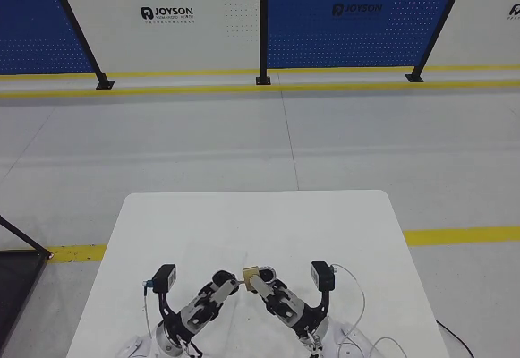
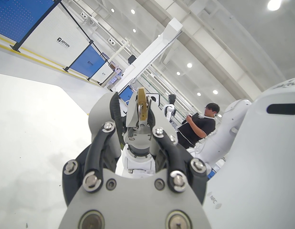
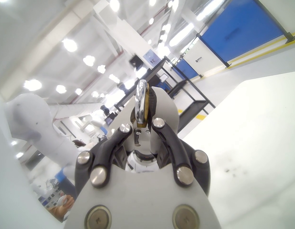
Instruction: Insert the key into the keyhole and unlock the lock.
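one brass lock clamped in the right claw; left claw just beside, grip unclear.

A white table stands before blue-and-white partition panels, a black rack beside it

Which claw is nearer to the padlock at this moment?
Right. The right claw is gripping the padlock. The left claw sits close beside it, pointing at the padlock and facing the right claw.
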Motion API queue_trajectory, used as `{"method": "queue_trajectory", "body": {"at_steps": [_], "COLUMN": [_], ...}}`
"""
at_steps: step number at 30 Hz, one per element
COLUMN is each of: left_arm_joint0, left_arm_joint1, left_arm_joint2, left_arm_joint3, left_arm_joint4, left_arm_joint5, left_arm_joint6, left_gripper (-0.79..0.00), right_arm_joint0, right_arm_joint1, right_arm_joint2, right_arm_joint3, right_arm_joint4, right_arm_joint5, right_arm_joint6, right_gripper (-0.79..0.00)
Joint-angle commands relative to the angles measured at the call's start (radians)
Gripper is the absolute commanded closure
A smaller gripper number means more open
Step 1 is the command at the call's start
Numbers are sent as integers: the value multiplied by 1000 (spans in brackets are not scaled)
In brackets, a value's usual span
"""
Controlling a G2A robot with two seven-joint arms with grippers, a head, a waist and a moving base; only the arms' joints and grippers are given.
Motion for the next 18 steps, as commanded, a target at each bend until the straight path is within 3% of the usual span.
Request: {"method": "queue_trajectory", "body": {"at_steps": [1, 4, 18], "left_arm_joint0": [-2, -4, -18], "left_arm_joint1": [4, 9, 33], "left_arm_joint2": [4, 11, 49], "left_arm_joint3": [2, 4, 13], "left_arm_joint4": [6, 16, 62], "left_arm_joint5": [0, 0, 0], "left_arm_joint6": [10, 27, 92], "left_gripper": [-55, 0, 0], "right_arm_joint0": [0, 1, 4], "right_arm_joint1": [0, 1, 6], "right_arm_joint2": [-1, -2, -13], "right_arm_joint3": [0, -1, -3], "right_arm_joint4": [2, 4, -14], "right_arm_joint5": [4, 8, 18], "right_arm_joint6": [1, 6, 23], "right_gripper": [0, 0, 0]}}
